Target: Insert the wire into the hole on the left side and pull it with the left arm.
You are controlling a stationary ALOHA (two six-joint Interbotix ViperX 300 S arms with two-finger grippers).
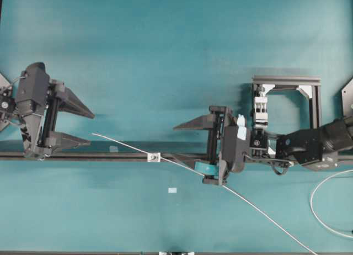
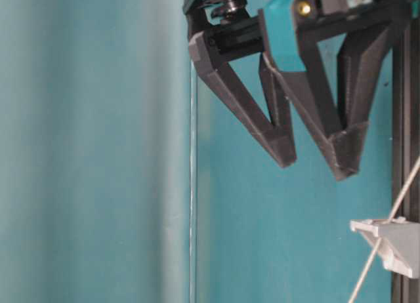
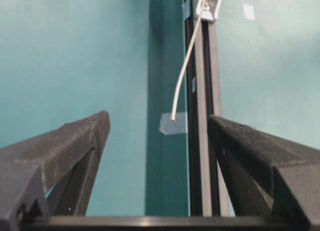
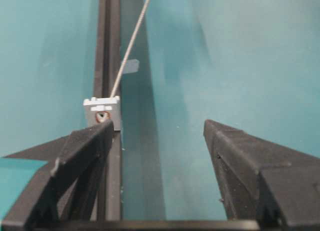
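Here, two open tools [image 1: 77, 126] [image 1: 190, 142], one wire [image 1: 121, 143], one fitting [image 1: 154, 157].

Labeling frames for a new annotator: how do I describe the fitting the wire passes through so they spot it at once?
Find the long black rail running across the teal table. About midway between the two grippers sits a tiny silver-white square fitting on that rail, with the thin wire threaded through it. Unlike the flat pale tape patch nearby, it is raised, metallic, and has a dark centre hole.

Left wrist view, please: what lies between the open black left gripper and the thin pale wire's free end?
Only bare teal table and a pale tape patch.
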